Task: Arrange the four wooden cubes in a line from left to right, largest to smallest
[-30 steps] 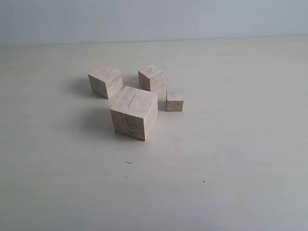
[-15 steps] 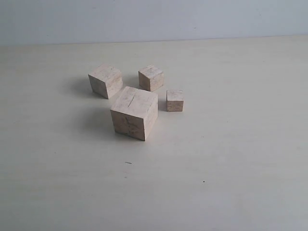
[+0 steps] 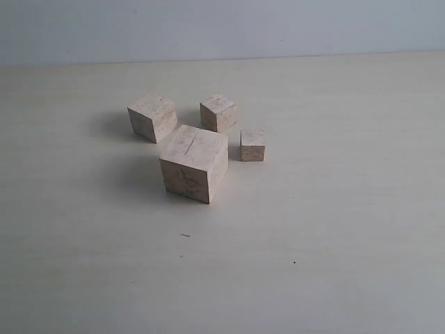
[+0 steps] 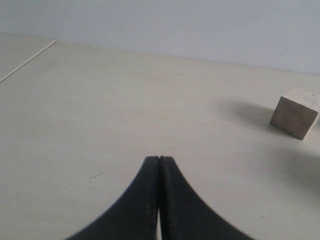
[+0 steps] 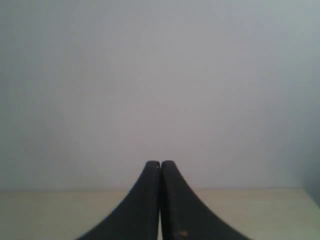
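Four wooden cubes stood clustered on the pale worktop [image 3: 334,229], somewhat left of its middle and closer to the far edge than to the near one, none touching another. The largest cube [image 3: 194,163], with a thin dark scratch on its top face, sat nearest the near edge. The second-largest cube [image 3: 152,117] lay behind it toward the far-left corner, turned at an angle to the edges. The third cube [image 3: 218,113] stood toward the far edge, just right of the second-largest. The smallest cube [image 3: 252,145] sat on the side of the right edge, just beside the largest and near the third. The left gripper [image 4: 159,159] hung low over bare worktop with its dark fingers pressed together and nothing between them; one wooden cube [image 4: 295,118] showed well apart from it, though which of the four could not be told. The right gripper [image 5: 160,163] was likewise closed tight on nothing, pointed at the grey wall [image 5: 160,75] beyond the worktop's edge.
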Motion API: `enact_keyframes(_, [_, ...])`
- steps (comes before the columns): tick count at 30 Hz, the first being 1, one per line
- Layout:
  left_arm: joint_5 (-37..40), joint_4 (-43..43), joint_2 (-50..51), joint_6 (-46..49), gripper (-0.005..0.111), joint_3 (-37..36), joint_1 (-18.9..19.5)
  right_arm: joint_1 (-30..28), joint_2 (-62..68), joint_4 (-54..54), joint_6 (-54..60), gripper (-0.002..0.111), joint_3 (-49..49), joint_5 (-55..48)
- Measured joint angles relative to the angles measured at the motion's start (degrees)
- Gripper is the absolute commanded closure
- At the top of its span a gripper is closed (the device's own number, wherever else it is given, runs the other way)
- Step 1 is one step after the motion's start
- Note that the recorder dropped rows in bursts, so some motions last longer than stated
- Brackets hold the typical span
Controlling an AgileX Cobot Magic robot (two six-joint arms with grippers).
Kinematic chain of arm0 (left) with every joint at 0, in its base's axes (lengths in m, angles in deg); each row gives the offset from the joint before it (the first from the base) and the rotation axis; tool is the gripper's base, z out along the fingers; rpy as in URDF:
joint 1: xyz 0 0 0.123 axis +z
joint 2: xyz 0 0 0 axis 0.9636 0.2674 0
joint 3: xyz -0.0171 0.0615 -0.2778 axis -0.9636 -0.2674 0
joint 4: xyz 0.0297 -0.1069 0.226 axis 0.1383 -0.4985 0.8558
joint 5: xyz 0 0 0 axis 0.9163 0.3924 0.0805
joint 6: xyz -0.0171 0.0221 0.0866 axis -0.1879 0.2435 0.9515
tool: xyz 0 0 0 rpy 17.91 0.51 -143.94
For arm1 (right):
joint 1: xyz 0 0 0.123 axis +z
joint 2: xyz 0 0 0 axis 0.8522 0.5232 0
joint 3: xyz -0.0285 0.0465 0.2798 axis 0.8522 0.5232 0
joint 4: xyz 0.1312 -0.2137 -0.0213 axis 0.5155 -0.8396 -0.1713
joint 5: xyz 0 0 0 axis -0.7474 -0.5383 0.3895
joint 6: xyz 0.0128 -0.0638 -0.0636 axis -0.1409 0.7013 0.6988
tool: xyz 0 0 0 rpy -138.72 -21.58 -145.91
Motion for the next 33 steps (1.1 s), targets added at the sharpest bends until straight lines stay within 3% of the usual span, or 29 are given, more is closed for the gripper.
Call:
enact_keyframes(8, [0.0,0.0,0.0,0.0,0.107,0.0,0.0,12.94,20.06,15.16,20.53,0.108,-8.3,-16.01])
enact_keyframes(14, [0.0,0.0,0.0,0.0,0.107,0.0,0.0,19.5,34.22,24.64,24.44,0.108,-8.56,-25.57])
enact_keyframes(22, [0.0,0.0,0.0,0.0,0.107,0.0,0.0,20.35,42.11,32.02,24.98,0.108,-8.56,-18.11])
enact_keyframes(27, [0.0,0.0,0.0,0.0,0.107,0.0,0.0,20.38,42.33,37.33,33.57,0.108,-11.4,-17.11])
enact_keyframes(30, [0.0,0.0,0.0,0.0,0.107,0.0,0.0,20.38,43.65,37.34,35.93,0.1,-15.65,-17.26])
enact_keyframes(33, [0.0,0.0,0.0,0.0,0.107,0.0,0.0,20.38,46.44,34.95,38.03,0.084,-21.44,-18.9])
